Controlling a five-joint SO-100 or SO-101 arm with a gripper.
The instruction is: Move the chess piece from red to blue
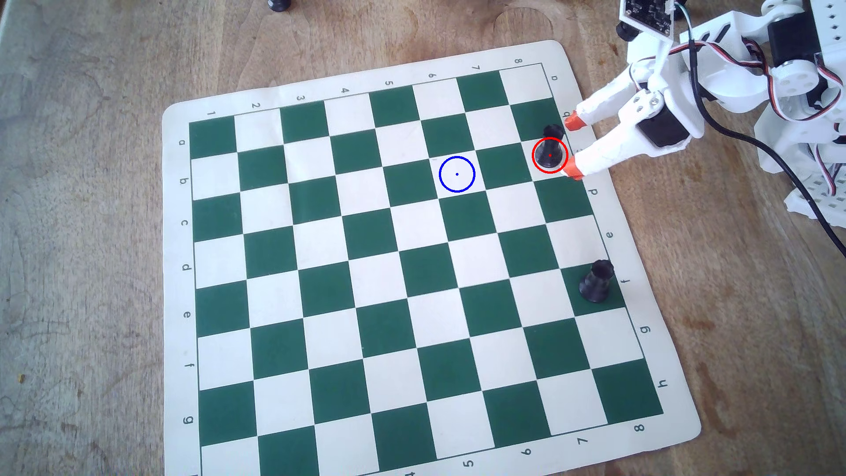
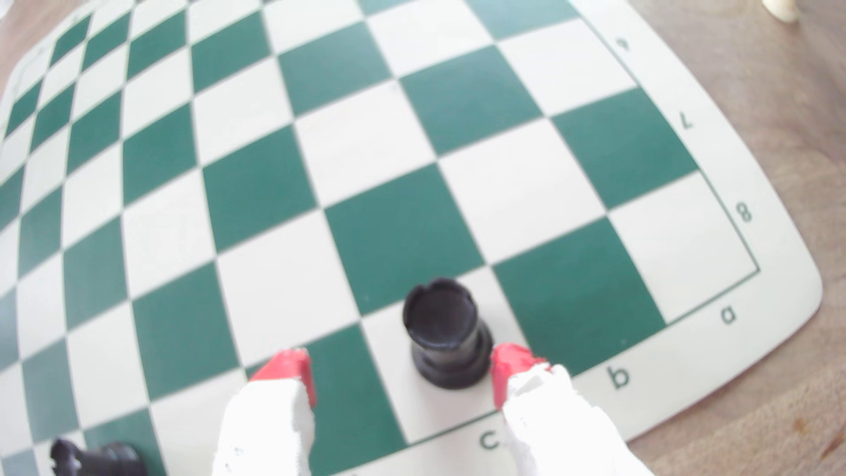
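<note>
Black rook (image 1: 549,151) standing upright inside the red circle (image 1: 534,164) at the board's (image 1: 320,256) 2 o'clock edge.
Gripper (image 1: 572,147) spread wide, orange fingertips (image 2: 290,368) flanking the rook without clamping it, one tip just beside its base in the wrist view; blue circle (image 1: 440,181) lying empty two squares toward 9 o'clock; second rook (image 1: 595,281) sitting well apart toward 5 o'clock in the overhead view.

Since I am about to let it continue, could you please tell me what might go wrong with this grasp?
1. The open pincer is off-centre: one red fingertip sits right beside the small matte-black rook, the other far off, so closing may tip it.
2. The rook stands at the green-and-white board's edge and could be pushed off its red circle.
</note>
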